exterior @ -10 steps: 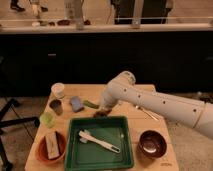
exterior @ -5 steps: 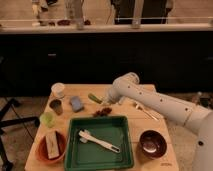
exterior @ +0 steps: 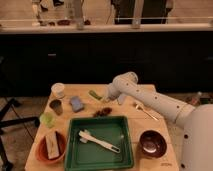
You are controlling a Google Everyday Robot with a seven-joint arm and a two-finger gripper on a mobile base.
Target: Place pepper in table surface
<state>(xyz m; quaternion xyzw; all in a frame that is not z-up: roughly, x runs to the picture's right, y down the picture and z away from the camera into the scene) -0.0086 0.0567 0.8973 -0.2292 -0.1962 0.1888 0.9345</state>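
Note:
The small green pepper (exterior: 94, 94) shows at the far middle of the tan table surface (exterior: 132, 125), low over or on the wood; I cannot tell which. My gripper (exterior: 108, 96) is at the end of the white arm that reaches in from the right. It is right beside the pepper and shut on its right end. The wrist hides the contact itself.
A green tray (exterior: 125, 152) holding a white utensil (exterior: 98, 140) fills the front middle. A dark bowl (exterior: 151, 143) sits front right and a red bowl (exterior: 51, 146) front left. A white cup (exterior: 58, 90), blue block (exterior: 76, 103), metal cup (exterior: 55, 107) and pale green cup (exterior: 46, 119) stand at the left. Reddish bits (exterior: 103, 112) lie beneath the gripper.
The arm has swung back and to the right, away from the tray. The pepper has shifted slightly toward the far edge with the gripper.

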